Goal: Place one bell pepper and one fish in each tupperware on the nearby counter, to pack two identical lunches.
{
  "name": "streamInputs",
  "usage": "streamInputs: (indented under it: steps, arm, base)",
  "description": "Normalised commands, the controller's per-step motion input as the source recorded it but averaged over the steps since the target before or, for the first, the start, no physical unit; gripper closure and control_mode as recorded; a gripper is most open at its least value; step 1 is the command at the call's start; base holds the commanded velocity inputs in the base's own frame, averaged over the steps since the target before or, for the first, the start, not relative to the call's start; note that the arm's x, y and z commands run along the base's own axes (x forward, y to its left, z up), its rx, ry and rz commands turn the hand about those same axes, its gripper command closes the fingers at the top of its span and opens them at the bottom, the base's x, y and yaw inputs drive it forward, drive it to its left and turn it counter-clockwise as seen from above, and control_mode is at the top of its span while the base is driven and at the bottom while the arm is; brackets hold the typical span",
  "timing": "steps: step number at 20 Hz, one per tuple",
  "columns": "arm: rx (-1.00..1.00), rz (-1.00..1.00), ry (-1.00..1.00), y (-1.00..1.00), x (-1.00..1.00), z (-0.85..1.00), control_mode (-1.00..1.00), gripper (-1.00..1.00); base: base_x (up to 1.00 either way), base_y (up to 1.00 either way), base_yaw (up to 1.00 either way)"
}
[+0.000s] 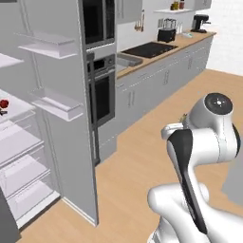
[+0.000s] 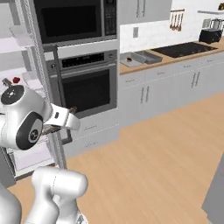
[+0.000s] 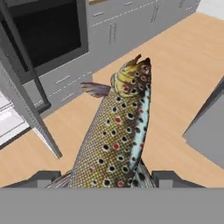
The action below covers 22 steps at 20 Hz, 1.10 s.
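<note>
While the gripper (image 3: 109, 177) pinches the fish (image 3: 116, 131) (head toward 12 o'clock), carry it level toward the tupperware (image 2: 148, 57) without jolts.

A home kitchen: a built-in oven (image 2: 89, 85) sits under a microwave (image 2: 74, 19), beside a wooden counter (image 2: 166, 59) on grey cabinets (image 2: 166, 89) carrying a black cooktop (image 2: 186, 49), toaster (image 1: 166, 34) and coffee machine (image 1: 201, 23). An open fridge (image 1: 28, 137) shows shelves.
</note>
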Motion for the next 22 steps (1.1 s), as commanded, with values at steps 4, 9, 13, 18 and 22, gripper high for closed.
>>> streamInputs:
  steps: [4, 9, 13, 18, 22]
  arm:
    - [0.0, 0.0, 0.0, 0.0, 0.0, 0.0, 1.0, 1.0]
    - [0.0, 0.0, 0.0, 0.0, 0.0, 0.0, 1.0, 1.0]
    - [0.0, 0.0, 0.0, 0.0, 0.0, 0.0, 1.0, 1.0]
    - [0.0, 0.0, 0.0, 0.0, 0.0, 0.0, 1.0, 1.0]
    - [0.0, 0.0, 0.0, 0.0, 0.0, 0.0, 1.0, 1.0]
  base:
    - [0.97, -0.56, -0.33]
    - [1.0, -0.06, -0.01]
    - [1.0, -0.07, 0.18]
    - [1.0, -0.41, 0.29]
    - [1.0, -0.64, 0.27]
